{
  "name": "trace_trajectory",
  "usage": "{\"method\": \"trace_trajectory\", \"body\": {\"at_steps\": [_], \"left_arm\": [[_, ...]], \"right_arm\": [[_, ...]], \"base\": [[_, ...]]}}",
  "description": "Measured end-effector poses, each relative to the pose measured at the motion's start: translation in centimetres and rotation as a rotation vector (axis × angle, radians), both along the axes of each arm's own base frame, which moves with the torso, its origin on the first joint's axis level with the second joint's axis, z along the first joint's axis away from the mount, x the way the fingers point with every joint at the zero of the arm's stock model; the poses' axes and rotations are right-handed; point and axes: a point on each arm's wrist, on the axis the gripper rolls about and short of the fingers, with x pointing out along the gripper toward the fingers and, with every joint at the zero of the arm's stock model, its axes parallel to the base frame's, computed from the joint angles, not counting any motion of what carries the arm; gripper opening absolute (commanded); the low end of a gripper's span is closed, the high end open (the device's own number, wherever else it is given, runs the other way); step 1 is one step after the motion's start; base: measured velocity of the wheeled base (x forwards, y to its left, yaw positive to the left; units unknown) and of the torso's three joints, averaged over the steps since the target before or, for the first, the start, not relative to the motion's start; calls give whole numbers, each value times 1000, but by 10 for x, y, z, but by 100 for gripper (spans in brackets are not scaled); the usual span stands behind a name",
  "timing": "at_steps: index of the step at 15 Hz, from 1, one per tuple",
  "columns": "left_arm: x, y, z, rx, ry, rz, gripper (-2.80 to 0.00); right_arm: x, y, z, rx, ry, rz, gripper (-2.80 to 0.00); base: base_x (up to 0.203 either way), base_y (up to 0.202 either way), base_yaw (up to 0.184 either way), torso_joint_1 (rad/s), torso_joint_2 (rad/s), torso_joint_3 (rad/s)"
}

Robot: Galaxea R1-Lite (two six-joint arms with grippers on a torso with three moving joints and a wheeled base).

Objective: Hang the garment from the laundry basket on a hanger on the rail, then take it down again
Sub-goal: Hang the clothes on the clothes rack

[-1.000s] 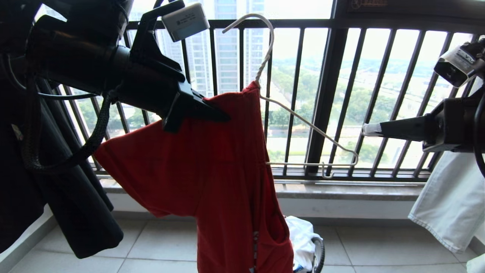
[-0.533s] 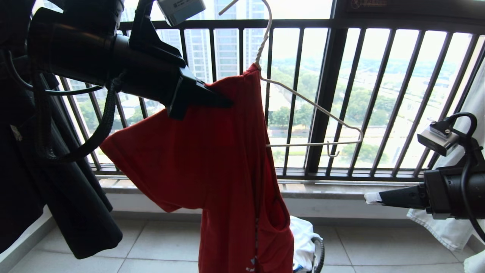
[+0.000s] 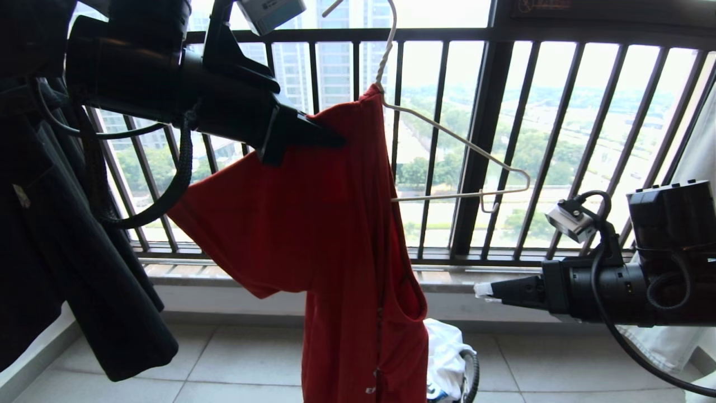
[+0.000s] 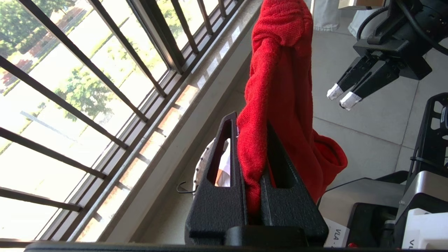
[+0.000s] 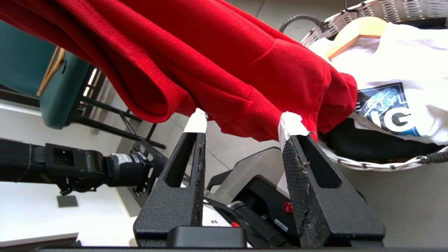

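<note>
Down and toward the middle of the frame has come the right claw (image 3: 482, 291), from beside the window bars at the right edge to low on the right, just above the sill line, and its tips, pressed together a second ago, now stand spread. In its own wrist view the two white-taped tips sit right under a hanging fold of the red T-shirt (image 3: 335, 246), close to it but with no cloth between them yet.

The left claw (image 3: 330, 140), in the upper left, is pinching a bunched ridge of the shirt's shoulder; its wrist view shows red cloth clamped between both black fingers. The shirt is only half on the white wire hanger (image 3: 447, 151): one wire arm is buried in the fabric, the other juts bare toward the right with its notch hook showing. The hanger's hook runs out of the top of the frame, so I cannot see what it hangs on, and no rail shows. The laundry basket (image 3: 471, 372) sits low in the centre, behind the shirt's hem, with white clothing in it.

The step in hand looks like drawing the loose side over the bare wire arm. To do it well, the right claw should close on a single layer near the collar or shoulder seam, not the hem, and pull toward the bare arm while the left keeps the shoulder steady, so the hanger does not swing or tip.
</note>
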Motion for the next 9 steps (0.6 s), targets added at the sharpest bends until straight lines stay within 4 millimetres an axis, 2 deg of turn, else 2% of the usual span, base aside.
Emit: {"method": "trace_trajectory", "body": {"at_steps": [4, 9], "left_arm": [[2, -1, 0, -12, 5, 5, -280], [4, -1, 1, -22, 2, 11, -280]], "right_arm": [[3, 37, -3, -31, -59, -5, 0], [1, 46, -1, -58, -111, 18, 0]], "base": [[0, 0, 0, 0, 0, 0], [0, 0, 0, 0, 0, 0]]}}
